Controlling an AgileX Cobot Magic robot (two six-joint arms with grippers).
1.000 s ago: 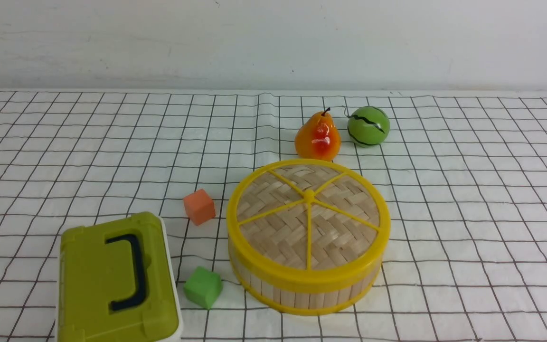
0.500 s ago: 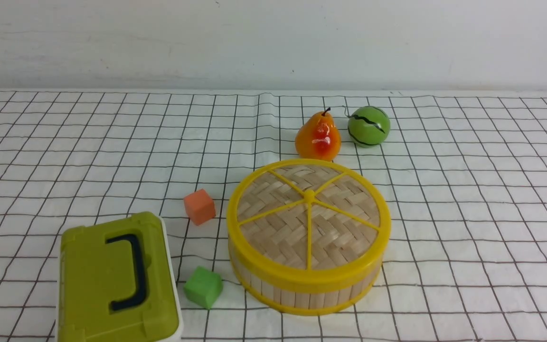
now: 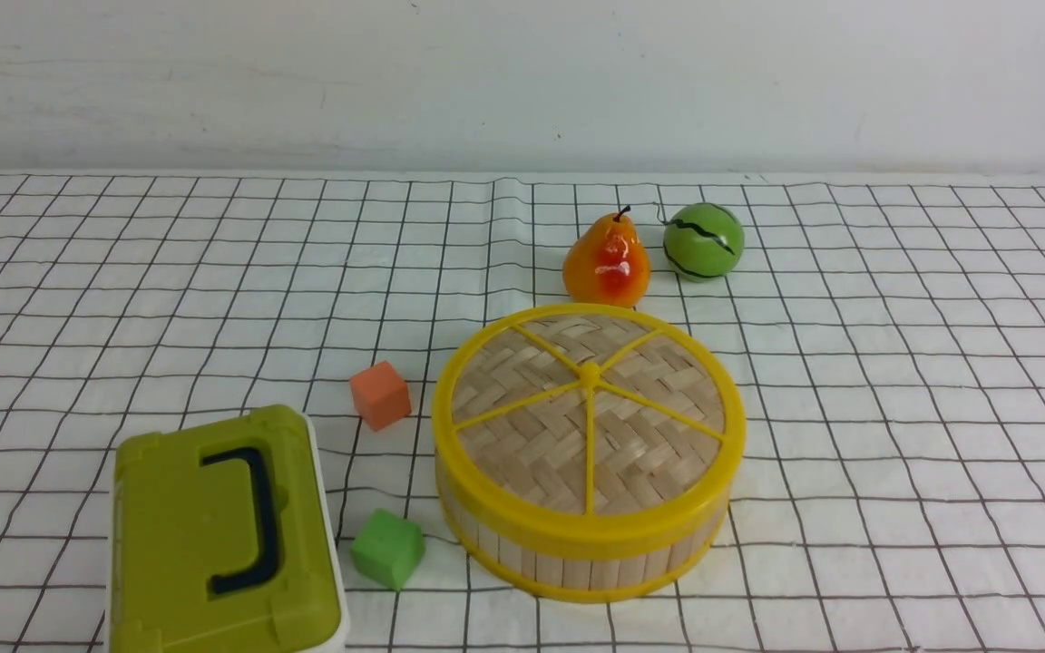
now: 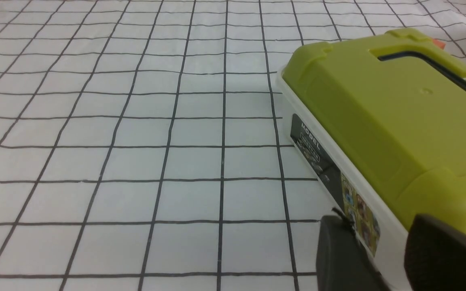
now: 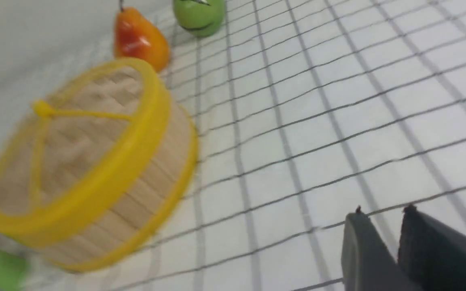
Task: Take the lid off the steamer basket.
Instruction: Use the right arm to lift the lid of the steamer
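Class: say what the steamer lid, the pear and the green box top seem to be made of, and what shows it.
Lid: woven bamboo strips, matt, herringbone weave; yellow rim and spokes look like smooth plastic. Pear: probably glossy plastic, given its bright highlight. Box top: likely moulded plastic, uniform olive, soft sheen.

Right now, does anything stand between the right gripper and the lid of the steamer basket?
Nothing visible does. Only bare checked cloth lies between the right gripper and the lid, which sits on the steamer basket. The toy pear stands beyond the basket.
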